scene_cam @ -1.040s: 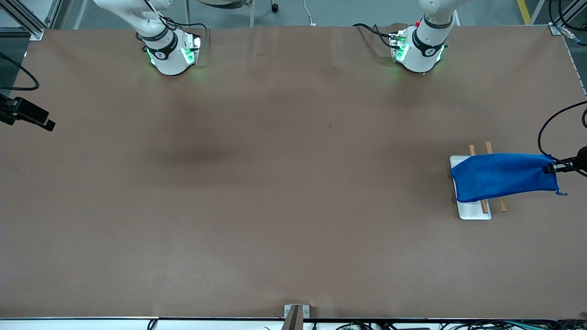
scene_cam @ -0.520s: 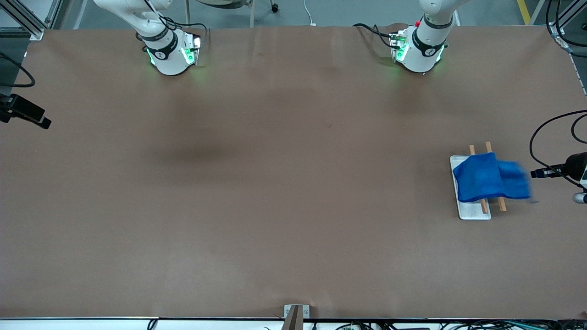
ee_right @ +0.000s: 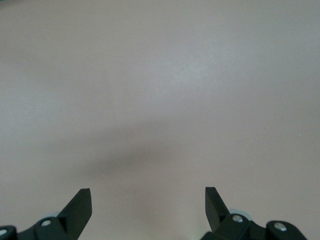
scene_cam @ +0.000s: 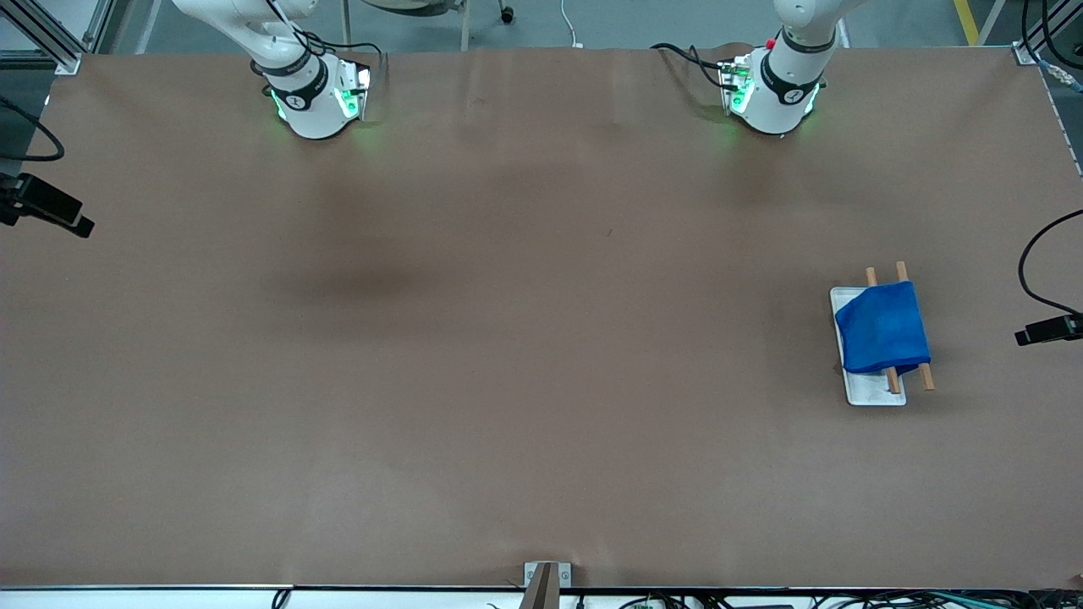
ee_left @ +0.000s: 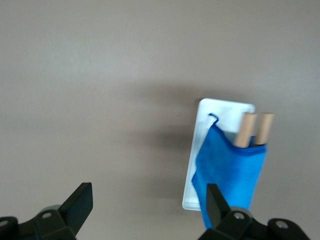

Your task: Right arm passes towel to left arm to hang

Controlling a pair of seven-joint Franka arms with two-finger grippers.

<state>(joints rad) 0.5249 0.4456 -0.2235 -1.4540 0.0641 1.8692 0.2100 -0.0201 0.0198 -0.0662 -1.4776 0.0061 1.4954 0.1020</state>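
The bright-blue towel [scene_cam: 882, 328] hangs folded over two wooden rods [scene_cam: 926, 377] on a white base plate [scene_cam: 876, 393] at the left arm's end of the table. It also shows in the left wrist view [ee_left: 230, 167] with the rod tips [ee_left: 255, 129] sticking out. My left gripper [scene_cam: 1030, 335] is at the edge of the front view, beside the rack and apart from the towel. In its wrist view the left gripper [ee_left: 148, 210] is open and empty. My right gripper [scene_cam: 78, 225] waits at the right arm's end, open and empty over bare table [ee_right: 148, 207].
The white base plate [ee_left: 220, 107] stands on the brown table [scene_cam: 541, 338]. Both arm bases [scene_cam: 317, 97] stand along the back edge. A small metal bracket [scene_cam: 546, 577] sits at the table's front edge.
My left gripper let go of the towel and drew away toward the table's end. The towel's stretched end dropped and now hangs over the rods. The right arm barely moved.
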